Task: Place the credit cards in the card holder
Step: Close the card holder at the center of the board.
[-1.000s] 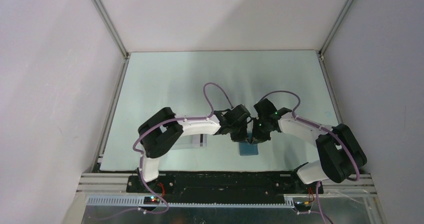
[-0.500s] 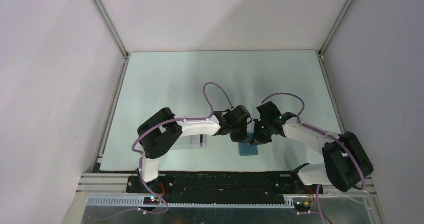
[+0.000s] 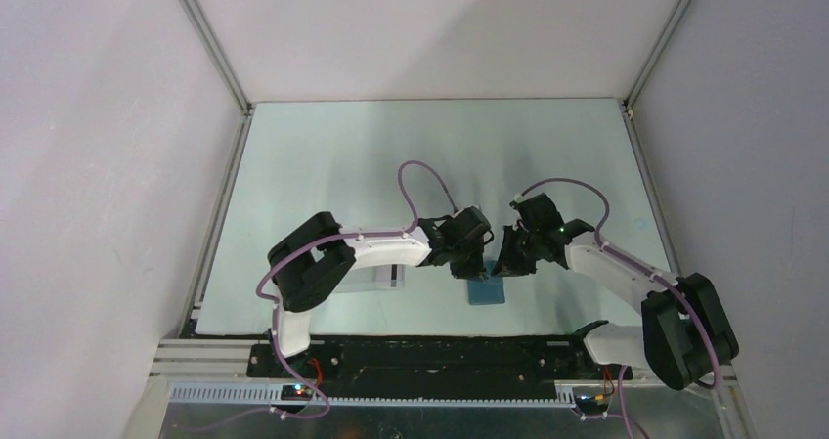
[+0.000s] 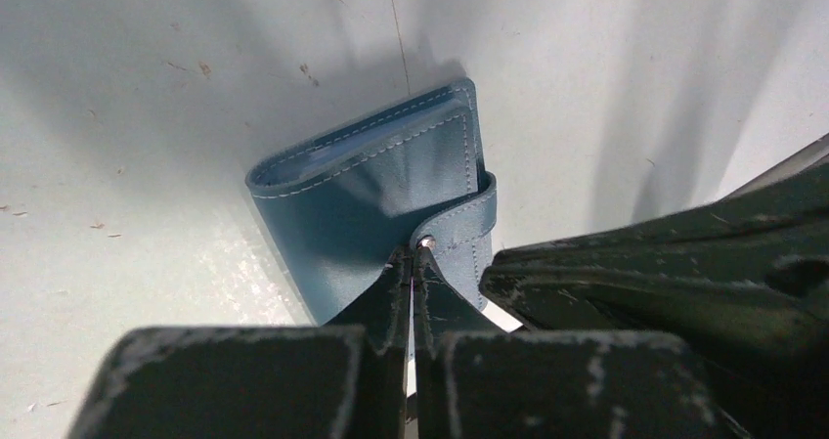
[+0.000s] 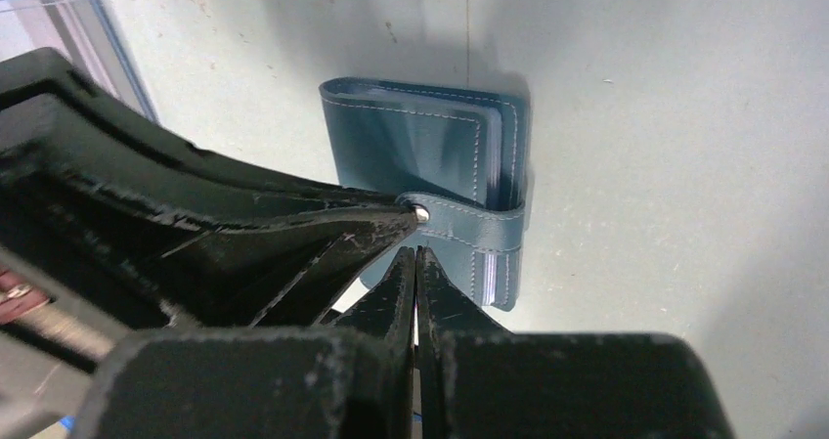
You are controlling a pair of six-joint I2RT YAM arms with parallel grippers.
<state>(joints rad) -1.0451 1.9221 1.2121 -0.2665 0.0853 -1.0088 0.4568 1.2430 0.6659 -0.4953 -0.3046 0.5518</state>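
The card holder (image 4: 371, 185) is a teal wallet lying closed on the table, its clasp tab (image 4: 459, 229) wrapped over the front. It also shows in the right wrist view (image 5: 430, 146) and the top view (image 3: 486, 292). My left gripper (image 4: 412, 260) is shut, its tips at the tab's metal snap. My right gripper (image 5: 416, 254) is shut and empty, tips just short of the tab (image 5: 479, 222). Thin pale layers (image 5: 503, 141) show at the wallet's edge. No loose credit card shows clearly.
A clear plastic box (image 5: 59, 23) lies left of the wallet, partly under the left arm in the top view (image 3: 383, 277). The two grippers (image 3: 471, 261) (image 3: 508, 261) sit close together over the wallet near the table's front edge (image 3: 411, 333).
The right arm's elbow and wrist have swung out to the right, and its gripper has drawn back slightly from the wallet. The left arm and the wallet have not moved.
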